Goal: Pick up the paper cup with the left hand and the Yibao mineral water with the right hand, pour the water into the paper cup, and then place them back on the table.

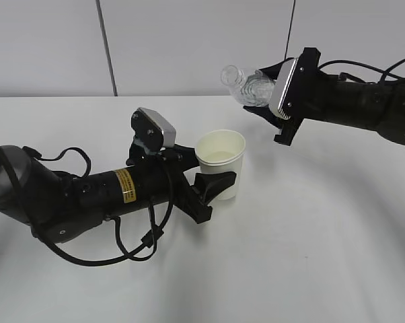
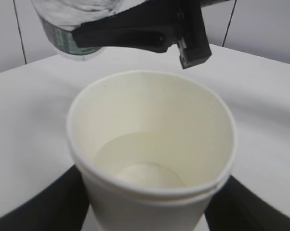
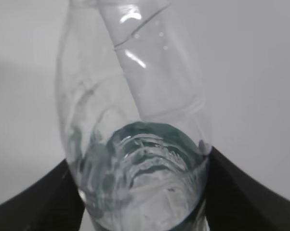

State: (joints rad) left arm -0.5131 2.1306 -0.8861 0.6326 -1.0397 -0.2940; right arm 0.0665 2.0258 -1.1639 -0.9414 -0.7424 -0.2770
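Overhead, the right pincer (image 1: 278, 101) grips the Yibao mineral water (image 1: 246, 84), neck aimed up-left; left pincer (image 1: 206, 185) clasps the upright paper cup (image 1: 221, 165).

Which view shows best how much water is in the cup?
The left wrist view: it looks down into the cup and shows the water shallow above the bottom. The exterior view shows only a sliver of liquid inside the rim. The right wrist view shows only the bottle.

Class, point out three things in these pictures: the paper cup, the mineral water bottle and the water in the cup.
paper cup (image 1: 224, 176), exterior view, on its outer wall.
mineral water bottle (image 1: 246, 85), exterior view, on its clear shoulder.
water (image 2: 135, 156), left wrist view, on the liquid's surface inside the cup.
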